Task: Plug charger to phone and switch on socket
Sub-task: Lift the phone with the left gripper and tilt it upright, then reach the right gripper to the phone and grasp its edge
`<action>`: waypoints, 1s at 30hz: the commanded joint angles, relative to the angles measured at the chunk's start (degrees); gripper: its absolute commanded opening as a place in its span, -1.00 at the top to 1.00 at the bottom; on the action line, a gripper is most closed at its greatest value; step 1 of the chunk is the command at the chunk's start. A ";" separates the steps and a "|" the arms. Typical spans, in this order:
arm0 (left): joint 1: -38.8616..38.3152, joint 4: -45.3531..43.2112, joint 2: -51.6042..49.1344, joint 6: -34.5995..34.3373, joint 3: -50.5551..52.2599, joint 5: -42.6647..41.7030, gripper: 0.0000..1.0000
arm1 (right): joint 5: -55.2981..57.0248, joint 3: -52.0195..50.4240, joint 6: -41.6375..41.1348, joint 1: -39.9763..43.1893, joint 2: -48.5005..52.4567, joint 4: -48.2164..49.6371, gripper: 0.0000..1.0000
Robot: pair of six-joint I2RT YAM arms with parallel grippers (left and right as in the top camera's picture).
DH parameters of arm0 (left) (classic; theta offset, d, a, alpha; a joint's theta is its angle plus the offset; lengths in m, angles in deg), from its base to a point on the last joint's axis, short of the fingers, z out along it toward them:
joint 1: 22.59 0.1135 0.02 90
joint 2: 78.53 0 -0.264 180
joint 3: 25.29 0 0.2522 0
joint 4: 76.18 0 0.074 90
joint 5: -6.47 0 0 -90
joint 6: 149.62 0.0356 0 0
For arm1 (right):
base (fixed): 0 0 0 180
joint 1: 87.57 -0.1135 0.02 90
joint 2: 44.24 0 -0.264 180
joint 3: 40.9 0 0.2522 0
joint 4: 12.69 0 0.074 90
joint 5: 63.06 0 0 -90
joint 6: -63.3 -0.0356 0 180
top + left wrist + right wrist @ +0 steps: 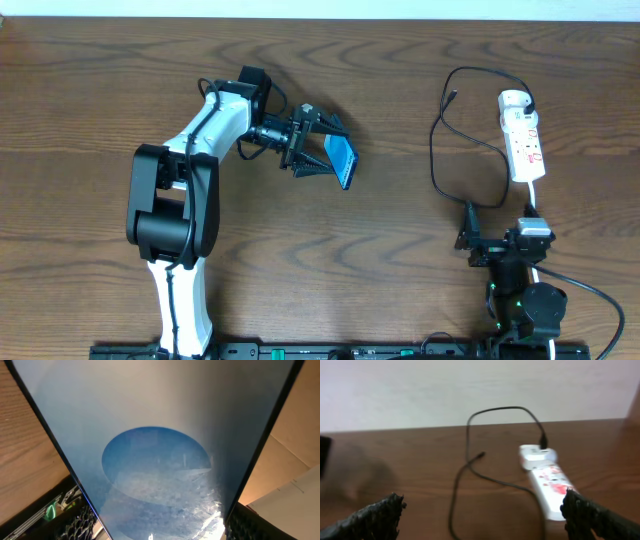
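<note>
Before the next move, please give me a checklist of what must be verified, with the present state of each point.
1. Slim black-framed smartphone with blue screen, gripped by left claw: ok.
2. Empty, open right claw: ok.
3. Thin black charger cable, free tip lying loose on wooden table: ok.
4. Cable's other end plugged into white power strip: ok.
5. Smartphone's port facing the cable tip: cannot tell.
6. Strip's switch on: cannot tell.

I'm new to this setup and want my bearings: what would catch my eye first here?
The glowing blue phone, held tilted by the left gripper near the middle of the table. Then the white power strip at far right, with the black charger cable looping beside it and the right gripper open below it.
</note>
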 commanded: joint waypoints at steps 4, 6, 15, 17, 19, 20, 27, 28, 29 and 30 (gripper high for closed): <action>-0.04 0.17 2.36 1.46 0.44 -2.86 -0.33 | -6.93 -0.20 -40.54 -0.35 -0.31 0.37 -0.99; -0.02 0.17 2.36 1.46 0.44 -2.86 -0.33 | -6.78 -0.20 -45.24 -0.33 -0.31 0.35 -0.99; -0.04 -0.72 2.36 1.88 0.44 -0.66 -0.33 | -3.91 -0.20 -34.49 -0.33 -0.15 0.13 -0.98; -0.04 -2.08 2.36 1.86 0.44 -0.50 -0.32 | -4.61 -0.17 -32.89 -0.33 -0.11 0.15 -0.99; -0.04 -2.95 2.36 1.86 0.44 -0.48 -0.32 | -5.35 0.39 -32.63 -0.33 0.31 0.11 -0.98; -0.04 -3.28 2.36 1.86 0.44 -0.42 -0.32 | -5.68 0.85 -32.52 -0.33 0.66 0.09 -0.99; -0.04 -3.30 2.36 1.86 0.44 -0.24 -0.32 | -5.86 14.29 -25.00 -0.35 13.27 -4.96 -0.99; -0.04 -3.30 2.36 1.86 0.44 -0.24 -0.32 | -5.86 16.76 -24.57 -0.35 15.87 -6.05 -0.98; -0.04 -3.32 2.36 1.88 0.44 -0.24 -0.33 | -6.12 20.41 -24.11 -0.42 19.61 -7.67 -0.98; -0.04 -3.32 2.36 1.88 0.44 -0.24 -0.33 | -6.64 23.06 -23.76 -0.57 22.23 -8.90 -0.98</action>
